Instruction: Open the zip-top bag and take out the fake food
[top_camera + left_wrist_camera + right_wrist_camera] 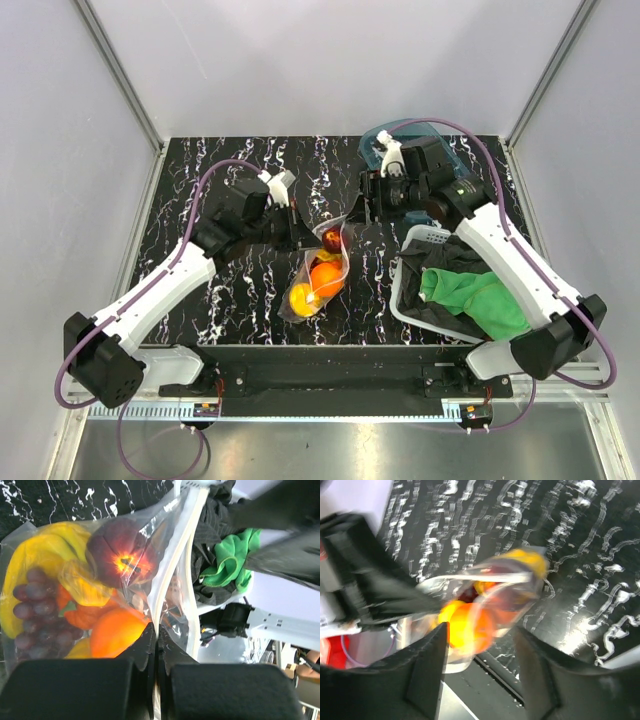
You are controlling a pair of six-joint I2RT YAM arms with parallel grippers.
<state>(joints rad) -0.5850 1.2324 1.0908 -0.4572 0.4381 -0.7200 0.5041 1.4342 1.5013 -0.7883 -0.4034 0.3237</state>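
- Two fingers of the left gripper [156,642] are clamped together on the mouth edge of the zip-top bag [167,575].
- Fingers of the right gripper [481,647] are spread apart just right of that edge.
- Inside the bag, at the middle of the table [200,180], the fake food [117,635] is seen; open surface lies to the left.

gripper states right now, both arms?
Left gripper: closed, pinching the zip-top bag by its edge.
Right gripper: open, holding nothing.

The left gripper [156,639] has its jaws pressed together on the rim of the zip-top bag [167,565]. Inside lies the fake food [85,587]: bananas [37,555], grapes [35,615], an orange [117,636] and a red-yellow fruit [120,555]. A green cloth [230,562] sits beyond.
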